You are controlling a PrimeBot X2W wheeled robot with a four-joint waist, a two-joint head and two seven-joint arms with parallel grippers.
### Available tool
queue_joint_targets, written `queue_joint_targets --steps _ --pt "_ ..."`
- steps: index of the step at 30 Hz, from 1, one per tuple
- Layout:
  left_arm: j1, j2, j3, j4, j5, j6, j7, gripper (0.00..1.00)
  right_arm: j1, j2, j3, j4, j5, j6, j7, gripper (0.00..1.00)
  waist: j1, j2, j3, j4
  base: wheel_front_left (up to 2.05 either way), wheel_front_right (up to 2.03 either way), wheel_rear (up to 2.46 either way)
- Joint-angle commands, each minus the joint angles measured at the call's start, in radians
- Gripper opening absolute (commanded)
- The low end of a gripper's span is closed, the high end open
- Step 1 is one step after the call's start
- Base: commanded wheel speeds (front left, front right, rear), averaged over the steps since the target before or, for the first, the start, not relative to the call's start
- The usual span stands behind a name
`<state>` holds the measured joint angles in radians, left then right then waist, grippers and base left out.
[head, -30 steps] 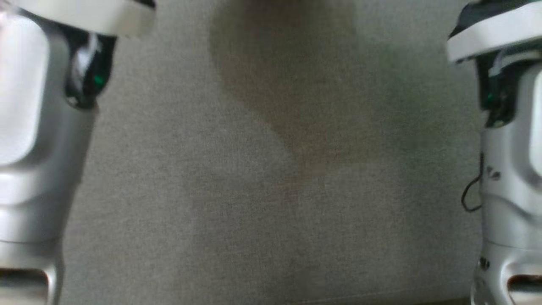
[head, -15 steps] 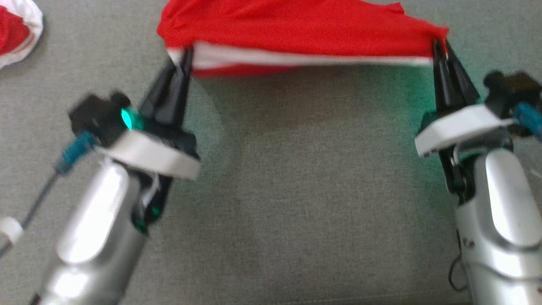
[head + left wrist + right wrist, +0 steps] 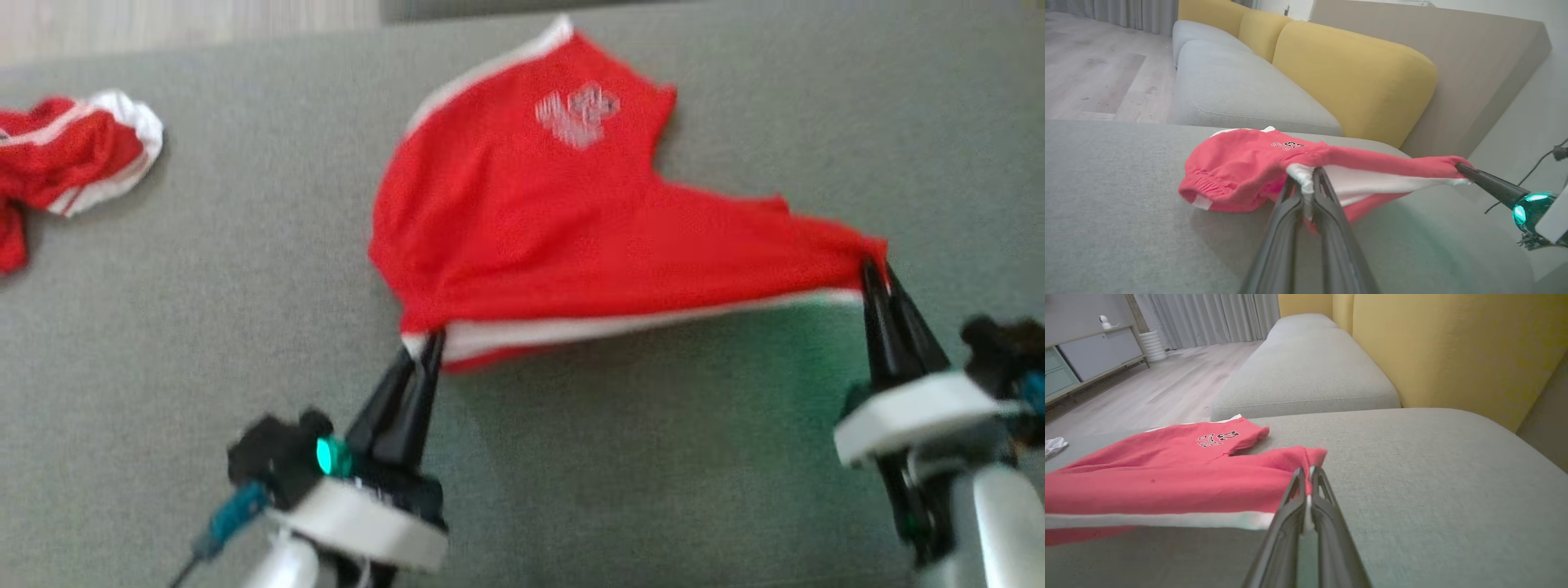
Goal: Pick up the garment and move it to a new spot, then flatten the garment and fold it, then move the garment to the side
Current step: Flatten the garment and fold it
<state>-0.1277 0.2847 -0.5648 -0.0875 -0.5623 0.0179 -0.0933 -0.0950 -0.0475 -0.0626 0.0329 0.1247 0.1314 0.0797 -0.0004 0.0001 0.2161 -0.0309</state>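
On the grey seat cushion [image 3: 620,474] before me, the red garment [image 3: 571,220] lies with its far part, the one bearing the printed logo [image 3: 578,114], resting on the fabric, while its near edge with the white band [image 3: 637,327] is lifted clear. My left gripper [image 3: 429,341] is pressed together on one end of that edge and my right gripper [image 3: 873,268] pinches the other end. The two are set well apart so the hem is drawn taut between them. I judge this hold is meant to spread the cloth wide as I lay it down, so fewer creases need smoothing before the fold. A crumpled red piece [image 3: 73,151] sits far off to my left, out of the way.
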Motion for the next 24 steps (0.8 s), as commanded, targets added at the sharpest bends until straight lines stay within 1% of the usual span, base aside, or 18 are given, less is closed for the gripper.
queue_joint_targets --steps 1,5,8,13,19,24 --pt "-0.004 0.024 0.024 -0.055 0.000 0.013 0.001 0.00 0.015 -0.003 0.013 -0.057 0.008 -0.001 0.012 0.00 0.0004 -0.0001 -0.041 -0.014 0.00 0.00 0.00" --pt "0.075 0.039 -0.006 -0.125 0.004 0.038 0.028 0.00 0.110 -0.003 -0.004 -0.155 0.011 -0.001 0.074 0.00 0.0004 -0.0001 -0.066 -0.014 0.00 0.00 0.00" --pt "0.108 0.035 -0.023 -0.152 -0.005 0.047 0.041 0.00 0.151 -0.003 -0.012 -0.206 0.007 -0.001 0.124 0.00 0.0004 -0.0001 -0.072 -0.005 0.00 0.00 0.00" --pt "0.113 0.012 -0.040 -0.130 -0.024 0.040 0.037 0.00 0.159 -0.003 -0.015 -0.235 -0.009 -0.001 0.190 0.00 0.0004 -0.0001 -0.063 0.025 0.00 0.00 0.00" --pt "0.061 -0.032 -0.040 -0.069 -0.056 0.015 0.023 0.00 0.084 -0.003 -0.014 -0.214 -0.046 -0.001 0.260 0.00 0.0004 -0.0001 -0.034 0.072 0.00 0.00 0.00" --pt "-0.040 -0.072 -0.013 0.020 -0.091 -0.010 0.022 0.00 -0.072 -0.030 0.000 -0.148 -0.075 -0.001 0.330 0.00 0.0004 -0.0001 -0.004 0.112 0.00 0.00 0.00"
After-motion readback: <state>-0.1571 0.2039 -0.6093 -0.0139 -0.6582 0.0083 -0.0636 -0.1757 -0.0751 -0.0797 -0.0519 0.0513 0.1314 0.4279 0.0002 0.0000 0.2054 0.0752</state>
